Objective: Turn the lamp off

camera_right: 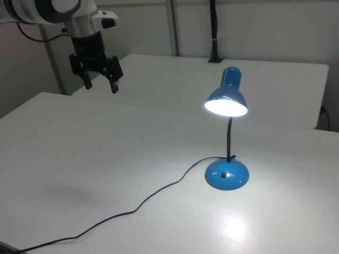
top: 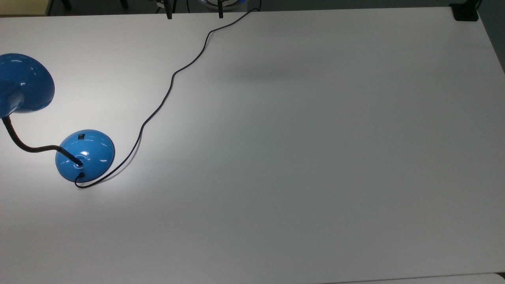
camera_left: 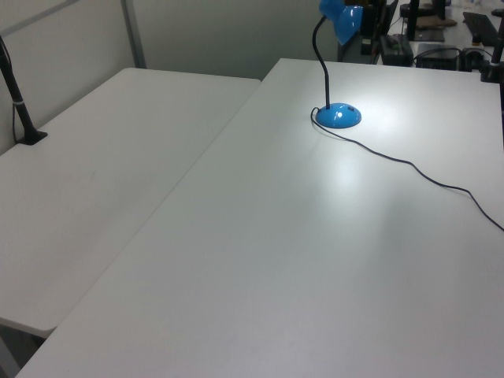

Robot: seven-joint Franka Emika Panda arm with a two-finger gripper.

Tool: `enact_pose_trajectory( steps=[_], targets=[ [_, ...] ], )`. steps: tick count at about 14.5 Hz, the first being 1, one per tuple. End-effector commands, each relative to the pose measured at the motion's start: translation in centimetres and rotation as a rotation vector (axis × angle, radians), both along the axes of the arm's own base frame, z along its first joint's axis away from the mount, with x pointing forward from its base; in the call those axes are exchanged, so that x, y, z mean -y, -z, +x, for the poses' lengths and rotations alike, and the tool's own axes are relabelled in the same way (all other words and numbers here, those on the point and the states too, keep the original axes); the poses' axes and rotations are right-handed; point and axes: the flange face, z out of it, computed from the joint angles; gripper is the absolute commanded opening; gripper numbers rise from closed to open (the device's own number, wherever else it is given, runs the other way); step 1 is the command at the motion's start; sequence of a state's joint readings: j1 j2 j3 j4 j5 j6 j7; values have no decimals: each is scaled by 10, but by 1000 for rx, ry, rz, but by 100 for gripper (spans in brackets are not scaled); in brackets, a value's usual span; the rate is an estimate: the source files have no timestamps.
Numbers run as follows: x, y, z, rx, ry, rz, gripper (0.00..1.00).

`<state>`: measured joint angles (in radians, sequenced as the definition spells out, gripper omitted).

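Top view: lamp [top: 85,156] stands at the table's [top: 296,157] left, its switch [top: 81,137] on the dome's upper side.

Left view: lamp glows at the table's far end.

Right view: gripper [camera_right: 99,83] hangs high, fingers spread and empty, well apart from the lamp, which lies down to its right.

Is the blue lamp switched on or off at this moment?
On. In the right view the lamp shade's opening glows white, and a bright patch lies on the table near its base; the top view shows this pool of light too.
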<state>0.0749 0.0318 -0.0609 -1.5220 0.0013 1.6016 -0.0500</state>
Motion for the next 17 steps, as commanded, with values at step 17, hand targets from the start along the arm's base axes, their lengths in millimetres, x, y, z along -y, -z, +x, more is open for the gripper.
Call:
enact_pose_trajectory(
  steps=[17],
  targets=[
    [-11, 7, -13, -22, -81, -11, 100]
  ],
)
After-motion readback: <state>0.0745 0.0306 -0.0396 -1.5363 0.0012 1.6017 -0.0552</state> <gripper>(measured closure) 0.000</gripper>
